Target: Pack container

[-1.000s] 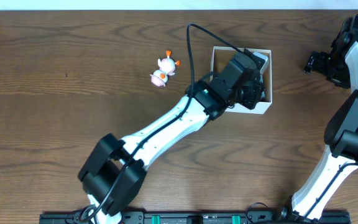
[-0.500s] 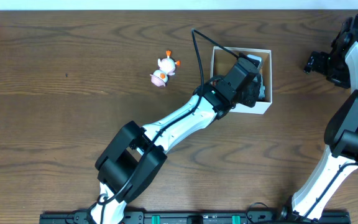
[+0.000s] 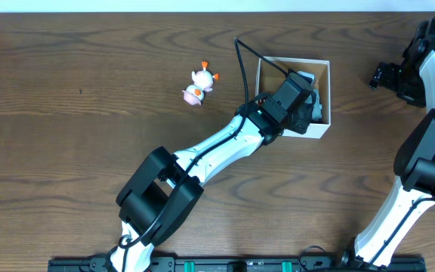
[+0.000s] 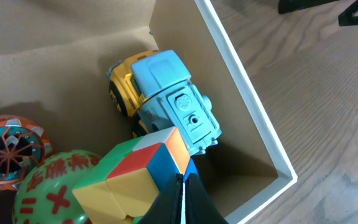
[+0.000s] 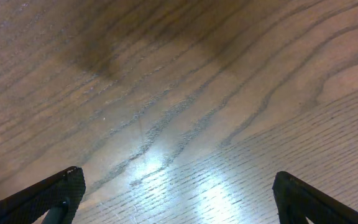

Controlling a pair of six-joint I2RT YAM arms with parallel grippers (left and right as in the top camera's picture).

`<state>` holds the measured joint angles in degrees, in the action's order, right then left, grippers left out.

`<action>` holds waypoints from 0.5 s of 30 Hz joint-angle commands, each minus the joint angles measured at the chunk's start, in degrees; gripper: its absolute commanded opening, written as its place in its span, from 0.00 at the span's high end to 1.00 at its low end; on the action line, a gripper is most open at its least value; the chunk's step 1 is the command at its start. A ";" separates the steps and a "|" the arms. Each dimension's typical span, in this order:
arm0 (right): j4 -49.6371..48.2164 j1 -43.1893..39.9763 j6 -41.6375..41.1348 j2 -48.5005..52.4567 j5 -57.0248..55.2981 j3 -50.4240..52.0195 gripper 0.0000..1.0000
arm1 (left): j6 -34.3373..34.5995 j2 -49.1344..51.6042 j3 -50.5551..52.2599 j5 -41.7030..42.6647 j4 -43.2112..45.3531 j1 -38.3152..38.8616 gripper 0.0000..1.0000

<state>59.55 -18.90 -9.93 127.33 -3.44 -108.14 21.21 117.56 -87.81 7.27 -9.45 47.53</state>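
Note:
The container (image 3: 297,61), a square box with white walls and a brown inside, sits right of the table's middle. My left gripper (image 3: 310,106) hangs inside it, jaws pressed together with nothing between them. In the left wrist view the left gripper (image 4: 183,178) is just over a many-coloured cube (image 4: 132,174). Beside the cube lie a blue and yellow toy truck (image 4: 166,93), a green ball with red marks (image 4: 48,186) and an orange and teal ball (image 4: 5,146). My right gripper (image 3: 381,75) is open at the far right, over bare wood (image 5: 179,124).
A small white and pink toy bird (image 3: 199,85) lies on the table left of the container. The container's white wall (image 4: 247,106) runs close along the truck. My left arm stretches from the front edge up to the container.
My left gripper's jaws have closed, with nothing in them. The left arm's elbow swung right and the wrist shifted slightly over the container. The right arm is unmoved.

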 commanded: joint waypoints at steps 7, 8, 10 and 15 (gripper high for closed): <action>0.00 -0.44 -0.55 -0.13 -0.17 0.15 0.01 | 0.33 0.55 -0.50 -5.40 -1.42 0.02 0.94; 0.00 -0.44 -0.55 -0.13 -0.17 0.15 0.01 | 0.33 0.55 -0.50 -7.19 -1.84 0.00 0.94; 0.00 -0.44 -0.55 -0.13 -0.17 0.15 0.01 | 0.33 0.55 -0.50 -10.12 -2.62 -0.17 0.94; 0.00 -0.44 -0.55 -0.13 -0.17 0.15 0.01 | 0.33 0.55 -0.50 -14.29 -4.81 -1.68 0.94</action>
<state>59.55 -18.90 -9.93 127.33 -3.44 -108.14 21.21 117.56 -87.90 -0.60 -12.99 47.64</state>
